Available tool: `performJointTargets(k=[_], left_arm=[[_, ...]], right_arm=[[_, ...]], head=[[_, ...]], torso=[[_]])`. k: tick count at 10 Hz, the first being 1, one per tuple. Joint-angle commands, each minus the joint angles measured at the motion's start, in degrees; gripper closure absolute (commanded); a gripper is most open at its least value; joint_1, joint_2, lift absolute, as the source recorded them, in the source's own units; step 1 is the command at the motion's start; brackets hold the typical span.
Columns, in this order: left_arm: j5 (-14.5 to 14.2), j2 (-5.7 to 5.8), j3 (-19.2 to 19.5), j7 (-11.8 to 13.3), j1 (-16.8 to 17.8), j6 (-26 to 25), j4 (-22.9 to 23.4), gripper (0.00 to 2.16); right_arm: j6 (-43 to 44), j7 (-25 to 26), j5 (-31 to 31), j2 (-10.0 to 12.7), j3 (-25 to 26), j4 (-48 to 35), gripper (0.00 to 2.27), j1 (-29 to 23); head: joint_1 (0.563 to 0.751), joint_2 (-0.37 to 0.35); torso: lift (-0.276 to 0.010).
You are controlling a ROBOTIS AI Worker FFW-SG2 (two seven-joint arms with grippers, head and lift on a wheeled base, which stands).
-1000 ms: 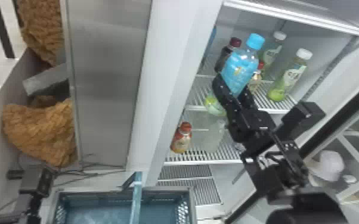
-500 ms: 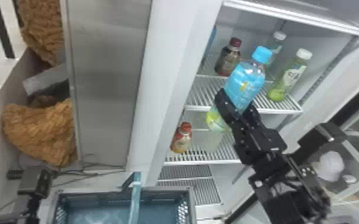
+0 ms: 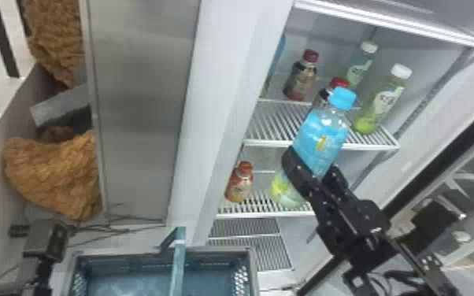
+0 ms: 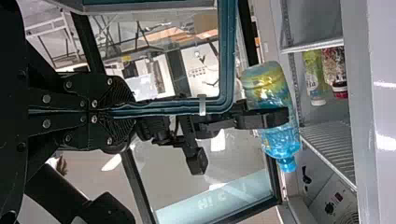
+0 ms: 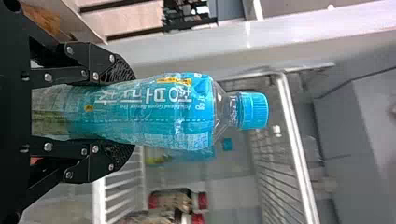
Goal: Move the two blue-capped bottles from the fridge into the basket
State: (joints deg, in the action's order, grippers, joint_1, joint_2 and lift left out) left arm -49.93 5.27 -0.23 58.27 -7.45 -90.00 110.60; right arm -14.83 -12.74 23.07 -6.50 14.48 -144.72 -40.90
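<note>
The fridge [image 3: 232, 78] held two white-capped bottles [image 3: 384, 100]; right gripper [image 3: 311, 164] clasped one blue-capped bottle [image 3: 321, 135], left gripper [image 4: 130, 111] the basket [image 3: 130, 258] handle [image 3: 178, 263].

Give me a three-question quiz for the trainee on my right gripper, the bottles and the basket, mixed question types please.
1. Multiple choice. What does the right gripper hold?
a) a dark, red-capped bottle
b) the blue-capped bottle
c) a green bottle

2. True or false: the held bottle is outside the basket.

3. Fill in the word: the green bottle at the right on the upper of the two shelves bearing bottles has a ____ cap.

Key: 1 b; 2 true; 3 white.
</note>
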Motion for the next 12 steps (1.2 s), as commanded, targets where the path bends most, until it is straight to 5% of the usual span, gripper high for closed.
performJointTargets(k=[1, 6, 12], left_arm=[[0.0, 0.01, 0.0, 0.0, 0.1, 0.0, 0.0, 1.14], [0.0, -0.17, 0.1, -0.1, 0.3, 0.0, 0.0, 1.14], [-0.1, -0.17, 0.1, -0.3, 0.4, 0.0, -0.4, 1.14]], right_arm=[[-1.3, -1.0, 0.6, 0.2, -0.1, -1.5, 1.2, -2.7], [-5.3, -8.5, 1.3, 0.6, -0.5, -1.5, 1.17, -5.4], [-8.1, -17.4, 8.6, -0.7, -5.1, 5.4, 1.17, -2.5]], head=[[0.695, -0.35], [0.695, -0.35], [0.695, -0.35]], torso=[[-0.076], [-0.076], [-0.076]])
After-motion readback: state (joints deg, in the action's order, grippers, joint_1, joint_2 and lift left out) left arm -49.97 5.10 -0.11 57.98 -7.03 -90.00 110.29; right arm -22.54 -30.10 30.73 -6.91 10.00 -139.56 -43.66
